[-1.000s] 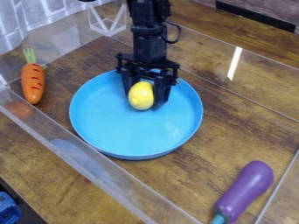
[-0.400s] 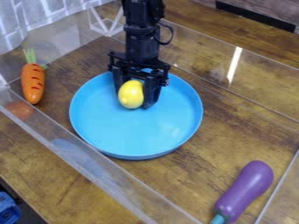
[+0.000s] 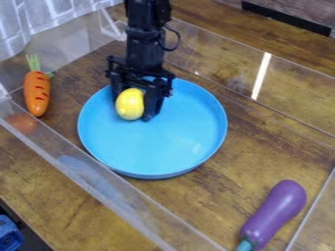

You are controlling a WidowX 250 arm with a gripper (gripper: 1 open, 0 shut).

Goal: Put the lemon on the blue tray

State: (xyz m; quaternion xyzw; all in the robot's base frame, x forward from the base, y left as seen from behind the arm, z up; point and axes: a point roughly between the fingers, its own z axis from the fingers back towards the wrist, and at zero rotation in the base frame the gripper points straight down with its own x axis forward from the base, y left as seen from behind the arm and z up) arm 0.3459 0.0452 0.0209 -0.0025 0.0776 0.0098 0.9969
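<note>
The lemon (image 3: 129,104) is a small bright-yellow oval held between the two black fingers of my gripper (image 3: 131,106). The gripper is shut on it and comes down from the black arm above. The lemon hangs over the back left part of the blue tray (image 3: 170,142), a large round blue dish with a low rim in the middle of the wooden table. I cannot tell whether the lemon touches the tray floor.
An orange carrot (image 3: 37,90) lies left of the tray. A purple eggplant (image 3: 271,214) lies at the front right. Clear plastic walls (image 3: 78,167) run along the table's left and front sides.
The gripper has moved to the left with the lemon in it, from over the tray's back middle to its back left part.
</note>
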